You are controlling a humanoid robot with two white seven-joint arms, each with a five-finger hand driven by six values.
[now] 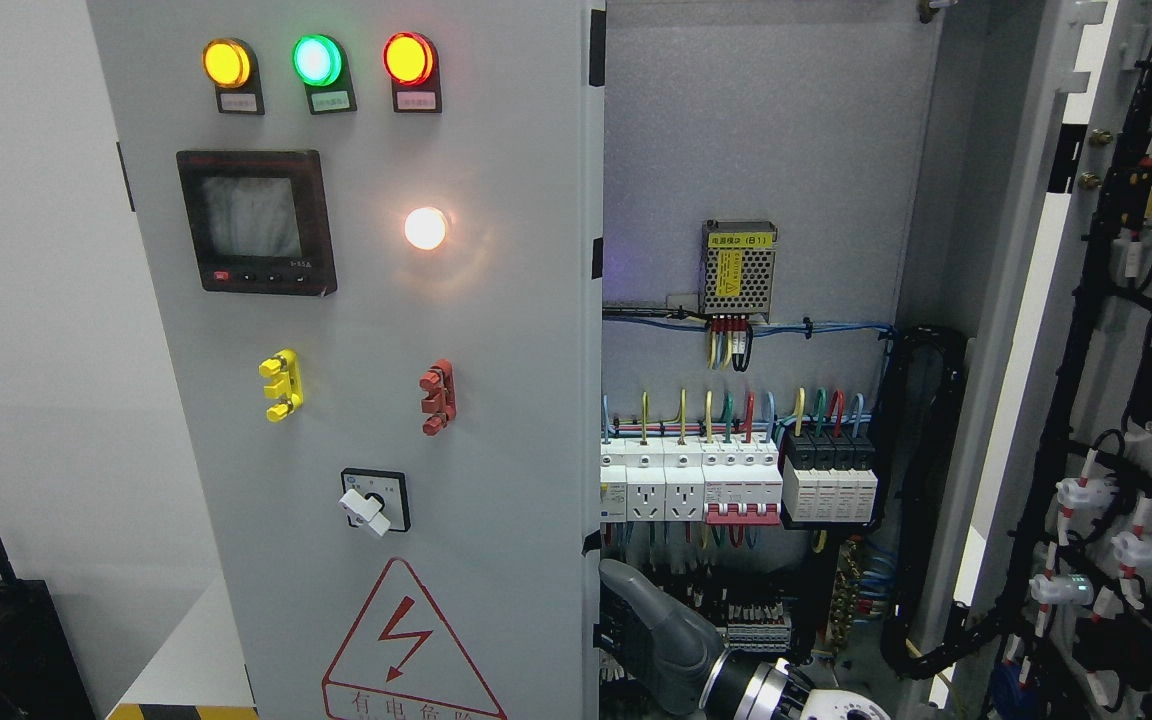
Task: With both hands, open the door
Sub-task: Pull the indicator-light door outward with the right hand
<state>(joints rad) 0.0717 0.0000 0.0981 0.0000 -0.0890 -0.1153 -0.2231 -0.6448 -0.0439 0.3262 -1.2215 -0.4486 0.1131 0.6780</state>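
With the right door [1126,350] already swung wide and the left door [376,400] shut, the one visible hand [661,630], grip undeterminable, sits at the left door's inner edge beside live breakers [736,485]: risk of snagging wiring.

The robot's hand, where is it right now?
In the head view, a hand shows at the bottom edge, just right of the closed door, reaching up and left to the door's free edge.

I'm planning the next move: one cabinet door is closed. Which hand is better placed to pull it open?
Probably the right. The right hand is low down, close beside the free edge of the closed door. The left hand is out of view.
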